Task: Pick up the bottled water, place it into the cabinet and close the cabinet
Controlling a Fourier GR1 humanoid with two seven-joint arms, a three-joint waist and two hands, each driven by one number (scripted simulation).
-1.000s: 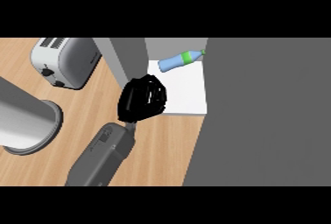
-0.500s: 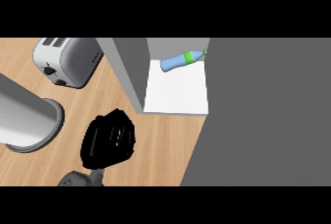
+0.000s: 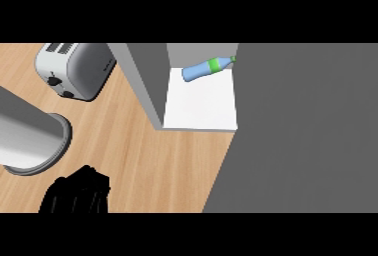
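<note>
We log the blue plastic water bottle with green label band (image 3: 209, 68) lying on its side on the white shelf floor of the grey cabinet (image 3: 201, 102), at the back of the opening, its cap end partly hidden by the large grey cabinet door panel (image 3: 306, 130) just right of it. Placement looks done; the door is not yet closed. One black hand (image 3: 77, 192) shows well away from the cabinet, low over the wooden surface (image 3: 166, 165), near the brushed-metal cylindrical pot (image 3: 26, 140). Which hand it is, and whether its fingers are spread or curled, we cannot tell — it reads as a dark mass. The other hand is out of view.

Risks, as we judge them:
- Bottle on its side — could roll toward the shelf's front edge if the cabinet is jolted, blocking the door.
- A swing toward the cabinet could clip the pot or the silver two-slot toaster (image 3: 76, 70) left of it.
</note>
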